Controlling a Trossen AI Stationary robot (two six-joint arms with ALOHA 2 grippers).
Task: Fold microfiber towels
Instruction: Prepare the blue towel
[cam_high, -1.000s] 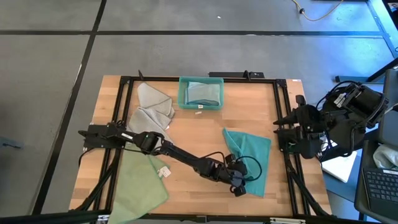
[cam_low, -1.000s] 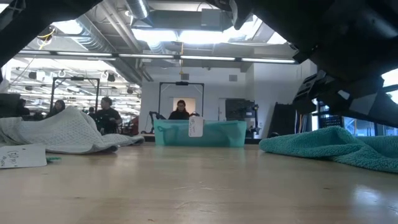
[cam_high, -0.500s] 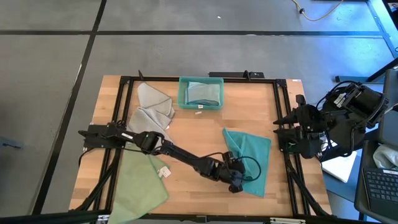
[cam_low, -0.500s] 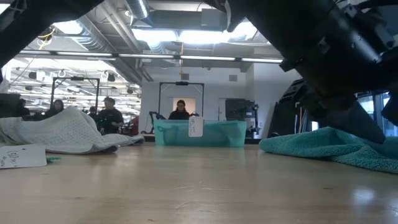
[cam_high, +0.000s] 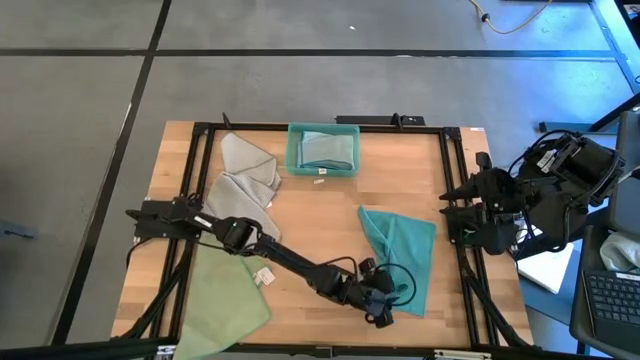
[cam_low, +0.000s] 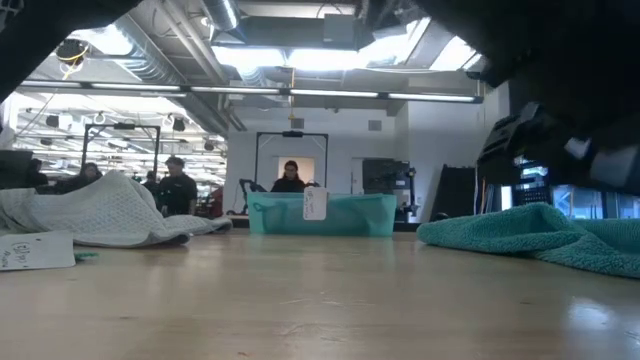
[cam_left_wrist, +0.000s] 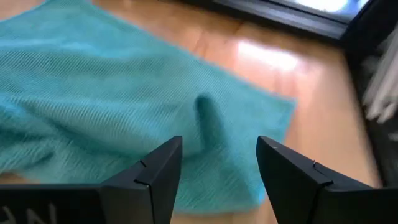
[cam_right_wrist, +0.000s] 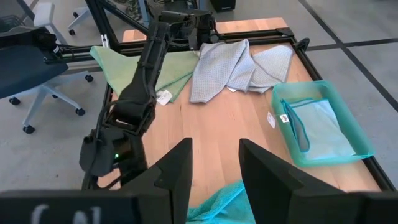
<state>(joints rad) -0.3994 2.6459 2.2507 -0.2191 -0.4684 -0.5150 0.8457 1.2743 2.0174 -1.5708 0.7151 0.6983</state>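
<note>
Teal towel (cam_high: 403, 250): lies rumpled on right half of table (cam_high: 330, 215), near front edge. Left gripper (cam_high: 383, 313): arm stretched across table, fingers (cam_left_wrist: 155, 174) spread apart, empty, just above towel's front corner. Right gripper (cam_right_wrist: 214, 171): parked over table's right edge, fingers partly apart, holding nothing. Grey towels (cam_high: 243, 170): back left. Green towel (cam_high: 225, 290): front left. Bin (cam_high: 323, 150): back centre, folded towel inside.

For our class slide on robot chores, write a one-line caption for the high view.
Left pincer open over the teal towel; grey towels and a green towel wait; right pincer parked at the table's edge.
</note>
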